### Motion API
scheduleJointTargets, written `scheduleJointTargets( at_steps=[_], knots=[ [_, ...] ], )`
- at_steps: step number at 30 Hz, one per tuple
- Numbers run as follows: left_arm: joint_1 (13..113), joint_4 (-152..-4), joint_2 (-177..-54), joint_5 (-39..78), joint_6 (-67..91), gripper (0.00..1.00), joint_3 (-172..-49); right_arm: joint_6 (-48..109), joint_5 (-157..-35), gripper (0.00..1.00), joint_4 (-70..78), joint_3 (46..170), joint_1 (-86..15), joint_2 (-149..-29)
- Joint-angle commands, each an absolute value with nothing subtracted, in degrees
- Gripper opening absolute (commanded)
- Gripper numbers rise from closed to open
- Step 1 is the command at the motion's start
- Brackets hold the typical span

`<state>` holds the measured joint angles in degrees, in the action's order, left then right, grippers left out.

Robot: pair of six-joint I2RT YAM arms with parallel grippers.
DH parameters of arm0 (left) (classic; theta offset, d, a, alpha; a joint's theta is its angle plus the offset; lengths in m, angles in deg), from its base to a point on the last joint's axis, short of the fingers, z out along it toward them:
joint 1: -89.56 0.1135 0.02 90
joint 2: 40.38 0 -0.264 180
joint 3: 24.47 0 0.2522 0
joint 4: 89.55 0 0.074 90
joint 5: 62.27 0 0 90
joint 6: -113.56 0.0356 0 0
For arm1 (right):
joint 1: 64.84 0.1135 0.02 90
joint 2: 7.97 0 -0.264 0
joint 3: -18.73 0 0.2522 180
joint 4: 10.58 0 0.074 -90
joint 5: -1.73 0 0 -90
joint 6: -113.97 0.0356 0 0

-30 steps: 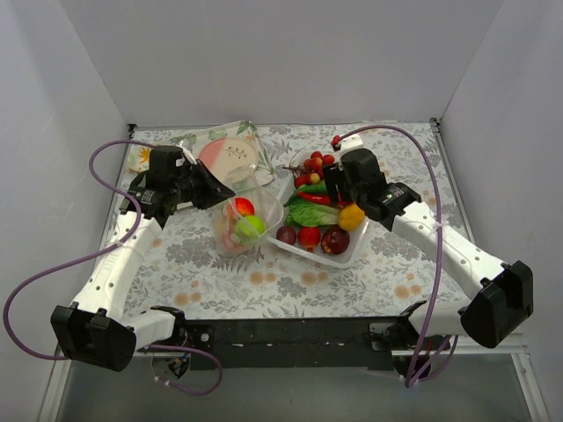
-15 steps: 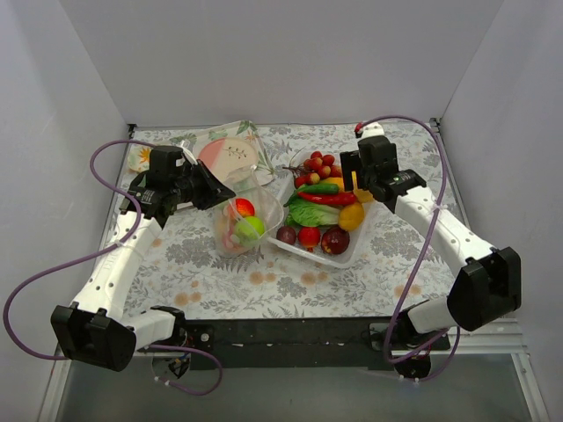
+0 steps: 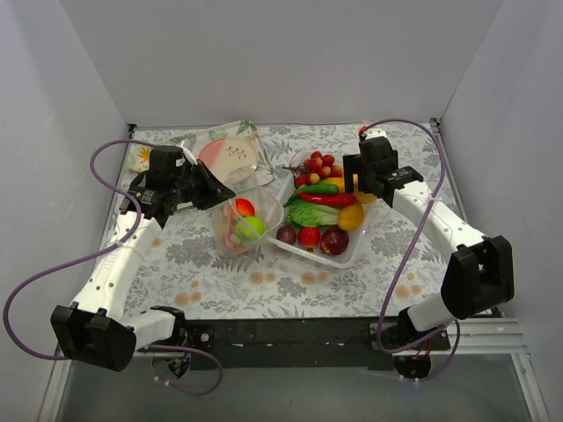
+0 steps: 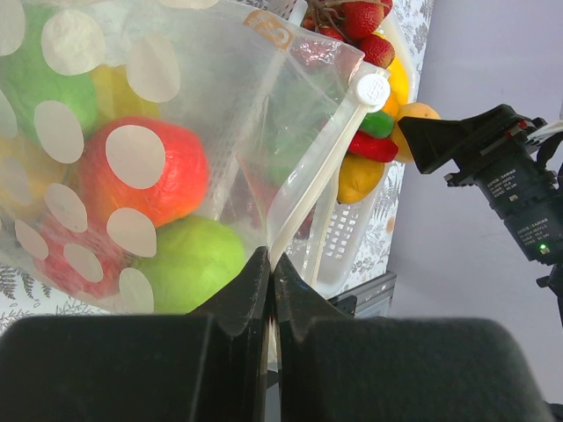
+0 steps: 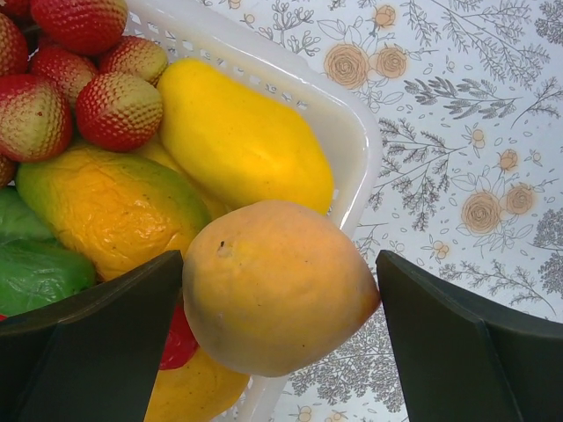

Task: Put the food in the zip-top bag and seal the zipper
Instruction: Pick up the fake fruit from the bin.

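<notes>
The dotted zip-top bag stands open left of the white tray and holds red and green food. My left gripper is shut on the bag's mouth edge at the zipper strip, the jaws pressed together. My right gripper is over the tray's far right corner, wide open around an orange lemon-shaped fruit at the tray rim. More food lies in the tray: strawberries, a yellow fruit and a mango.
A round pink-and-white plate lies behind the bag at the back. A floral cloth covers the table. White walls close in the back and both sides. A purple cable loops above the right arm.
My right gripper has moved from over the tray's middle to its far right corner and is now wide open around the orange fruit. The left arm and the bag have not moved.
</notes>
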<state>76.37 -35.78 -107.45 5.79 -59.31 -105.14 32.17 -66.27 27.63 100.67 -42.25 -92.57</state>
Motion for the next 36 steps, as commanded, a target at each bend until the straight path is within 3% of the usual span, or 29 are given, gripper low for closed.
scheduleJointTargets(
  at_steps=[1,3,6,10,13,27,36],
  knots=[
    [76.46,-36.59,-106.74,4.43,-58.70,0.00,-106.34,34.42,-67.17,0.97,30.25,101.75,-42.61,-91.73],
    [76.46,-36.50,-106.92,4.43,-58.70,0.00,-106.34,35.13,-68.13,0.95,30.61,101.48,-42.69,-91.29],
    [76.46,-36.59,-106.83,4.43,-58.79,0.00,-106.34,36.09,-68.84,0.83,31.05,100.96,-42.61,-90.15],
    [76.46,-36.42,-106.83,4.61,-58.79,0.00,-106.69,36.71,-69.55,0.51,31.92,101.22,-42.69,-88.13],
    [76.46,-36.24,-106.83,4.70,-58.79,0.00,-106.70,36.97,-69.20,0.40,33.68,102.62,-42.69,-86.99],
    [76.55,-36.07,-106.74,4.96,-58.88,0.00,-106.78,38.12,-70.51,0.32,38.51,107.28,-42.43,-82.06],
    [76.46,-36.07,-106.83,4.96,-59.05,0.00,-106.96,42.24,-75.25,0.31,36.24,117.29,-29.26,-82.32]
  ],
)
